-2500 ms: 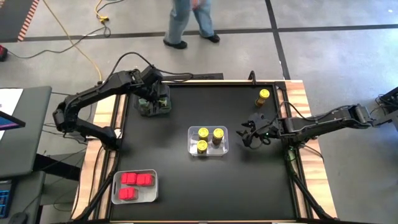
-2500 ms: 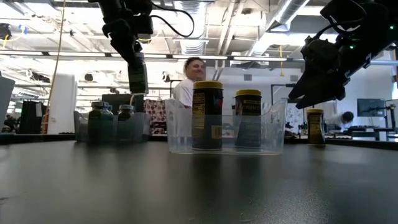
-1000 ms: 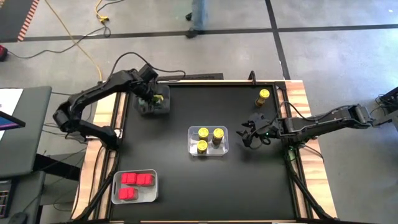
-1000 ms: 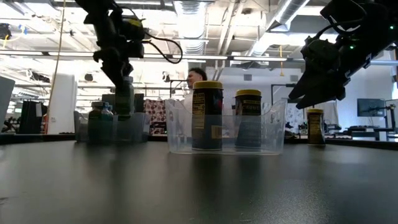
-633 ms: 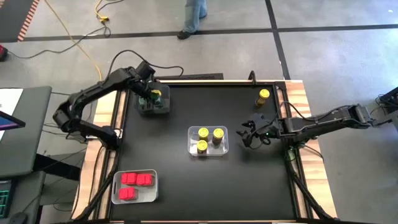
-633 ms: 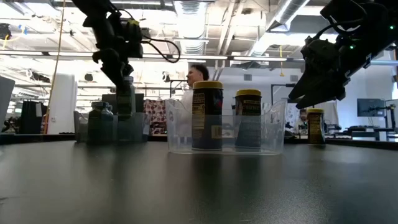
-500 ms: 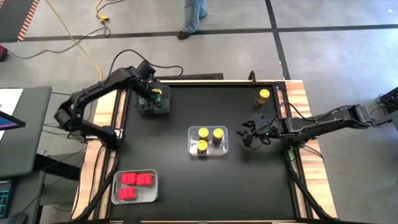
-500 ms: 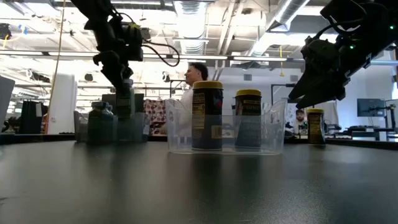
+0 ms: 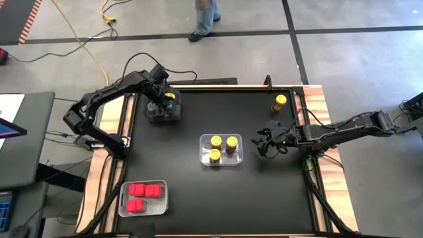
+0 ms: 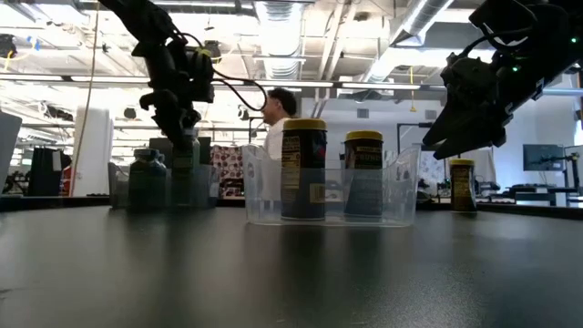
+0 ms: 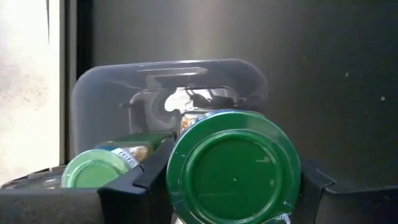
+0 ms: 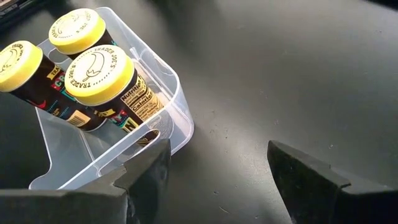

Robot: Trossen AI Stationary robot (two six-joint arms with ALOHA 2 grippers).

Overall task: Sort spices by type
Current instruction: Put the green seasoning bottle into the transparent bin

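My left gripper [image 9: 160,103] is shut on a green-lidded spice jar [image 11: 233,165] over the clear bin [image 9: 164,114] at the table's far left. A second green-lidded jar [image 11: 93,172] stands in that bin. In the low view the held jar [image 10: 185,171] reaches down between the bin's walls. My right gripper [image 9: 264,143] hovers open, holding nothing, to the right of the middle bin [image 9: 238,158]. That bin holds three yellow-lidded jars [image 9: 216,141]. One more yellow-lidded jar [image 9: 280,101] stands alone at the far right. My left gripper pinches the jar between its two fingers at the green lid's rim [image 11: 177,180], one finger [image 11: 146,180] on each side. The fingers come steeply from above. The jar hangs upright with its lower part inside the bin. Whether it stands on the bin's floor I cannot tell.
A clear bin with three red blocks [image 9: 142,196] sits at the near left corner. Bare black tabletop [image 9: 251,198] lies between the bins. A person walks on the floor beyond the far edge.
My left gripper has sunk with the green-lidded jar, lowering it between the walls of the far-left bin, and has shifted slightly toward the far edge. Its hold has stayed the same.
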